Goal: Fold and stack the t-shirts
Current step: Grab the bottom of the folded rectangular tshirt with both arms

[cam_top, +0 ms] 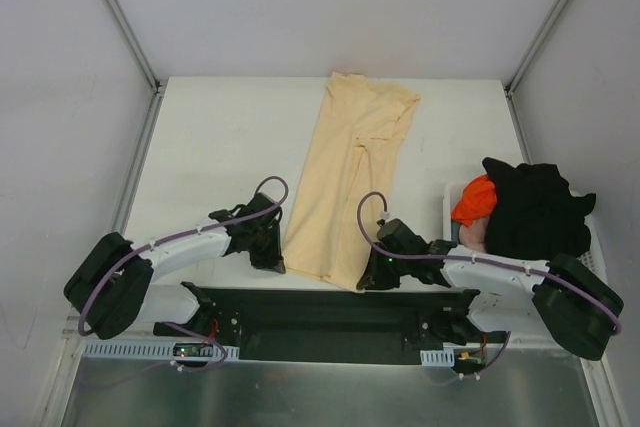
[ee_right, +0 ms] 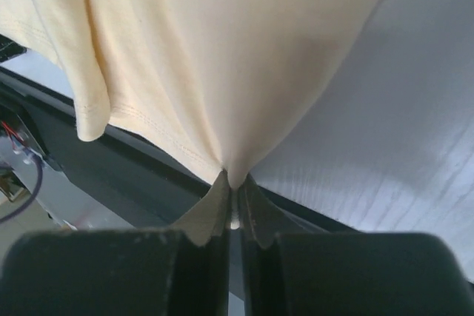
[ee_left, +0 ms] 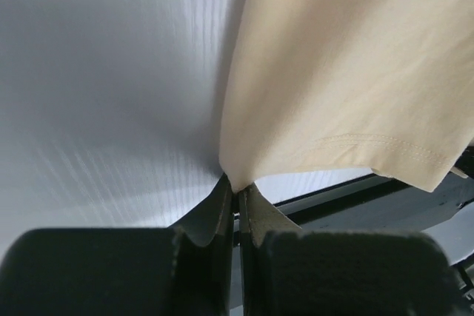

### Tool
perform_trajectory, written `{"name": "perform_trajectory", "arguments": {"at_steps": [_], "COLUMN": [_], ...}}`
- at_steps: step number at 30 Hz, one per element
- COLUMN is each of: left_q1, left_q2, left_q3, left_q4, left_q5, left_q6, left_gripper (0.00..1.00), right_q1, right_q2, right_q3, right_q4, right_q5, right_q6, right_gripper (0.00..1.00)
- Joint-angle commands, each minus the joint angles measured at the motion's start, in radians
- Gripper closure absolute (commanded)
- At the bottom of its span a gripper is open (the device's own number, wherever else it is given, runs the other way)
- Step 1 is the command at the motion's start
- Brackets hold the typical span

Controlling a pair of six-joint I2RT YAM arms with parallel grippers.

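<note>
A pale peach-yellow t-shirt (cam_top: 350, 172), folded lengthwise into a long strip, lies down the middle of the white table. My left gripper (cam_top: 274, 265) is shut on its near left corner; the left wrist view shows the cloth (ee_left: 355, 72) pinched between the fingertips (ee_left: 222, 197). My right gripper (cam_top: 368, 283) is shut on its near right corner; the right wrist view shows the hem (ee_right: 192, 72) pinched. A black t-shirt (cam_top: 535, 207), an orange one (cam_top: 473, 199) and a pinkish one (cam_top: 474, 234) lie heaped at the right.
The heap sits in a white basket (cam_top: 449, 205) at the table's right edge. A black base plate (cam_top: 320, 319) runs along the near edge between the arms. Grey walls and metal frame posts enclose the table.
</note>
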Motion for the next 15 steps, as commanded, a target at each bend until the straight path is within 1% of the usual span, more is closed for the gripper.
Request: {"name": "perform_trajectory", "arguments": {"at_steps": [1, 3, 4, 6, 7, 10, 13, 15], "left_q1": [-0.075, -0.092, -0.1, -0.123, -0.132, -0.164, -0.181, -0.183], "left_q2": [-0.097, -0.143, -0.196, -0.253, -0.31, -0.393, -0.42, -0.41], "left_q3": [-0.08, -0.121, -0.135, -0.163, -0.167, -0.163, -0.125, -0.079], "left_q4": [0.012, 0.011, 0.008, -0.003, -0.008, -0.023, -0.026, -0.029], "left_q5": [0.02, 0.028, 0.042, 0.051, 0.051, 0.048, 0.024, -0.005], "left_q6": [-0.08, -0.112, -0.142, -0.172, -0.198, -0.221, -0.197, -0.164], "left_gripper": [1.0, 1.0, 1.0, 1.0, 1.0, 1.0, 1.0, 1.0], "right_q1": [0.087, 0.122, 0.154, 0.177, 0.188, 0.19, 0.19, 0.187], "right_q2": [-0.013, -0.048, -0.063, -0.114, -0.132, -0.2, -0.238, -0.257], "right_q3": [-0.004, 0.014, 0.019, 0.014, 0.011, 0.008, 0.043, 0.065], "right_q4": [-0.115, -0.181, -0.204, -0.252, -0.258, -0.269, -0.279, -0.313], "right_q5": [-0.026, -0.014, -0.008, 0.001, 0.0, -0.005, 0.009, 0.049], "right_q6": [-0.034, -0.025, -0.018, 0.009, 0.02, 0.029, -0.008, -0.029], "right_gripper": [0.95, 0.95, 0.95, 0.95, 0.95, 0.94, 0.94, 0.95]}}
